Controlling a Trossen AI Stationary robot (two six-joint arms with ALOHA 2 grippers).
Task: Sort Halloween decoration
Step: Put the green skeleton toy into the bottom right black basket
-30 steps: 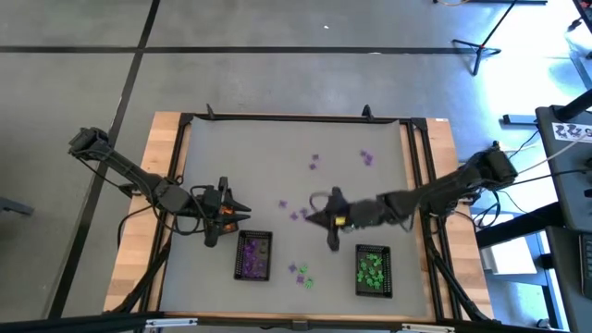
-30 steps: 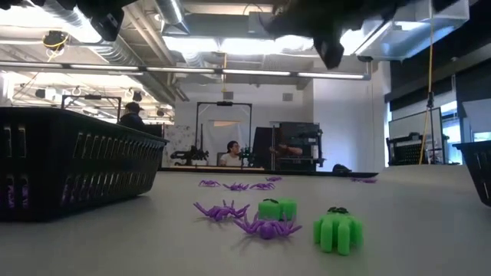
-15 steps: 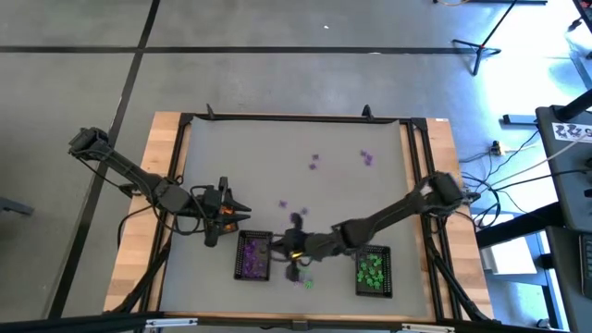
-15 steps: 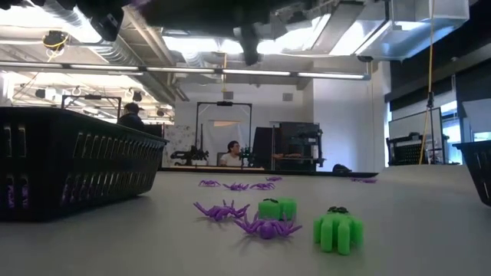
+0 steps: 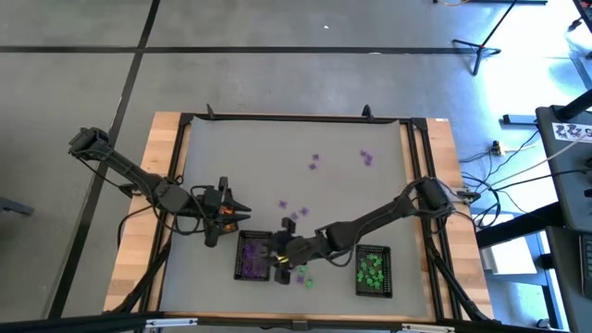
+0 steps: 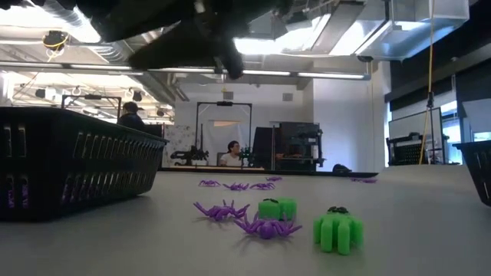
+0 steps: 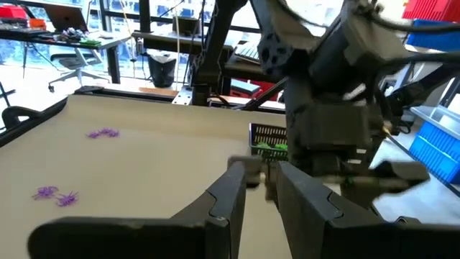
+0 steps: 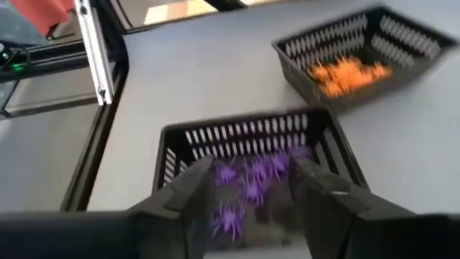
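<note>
Right gripper (image 8: 248,191) jaws apart above purple tray (image 8: 172,147); orange tray (image 8: 402,32) partly hidden beneath left gripper.

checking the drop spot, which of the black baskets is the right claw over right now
The basket of purple spiders, left of the green-filled basket. The right claw hangs open above its right edge; the right wrist view looks down on purple pieces between its fingers.

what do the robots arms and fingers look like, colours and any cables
Both arms are dark, near-black, jointed segments with black cables trailing along them. The right gripper shows a small yellow spot near the wrist. The right gripper's fingers are broad, flat, matte black pads.
</note>
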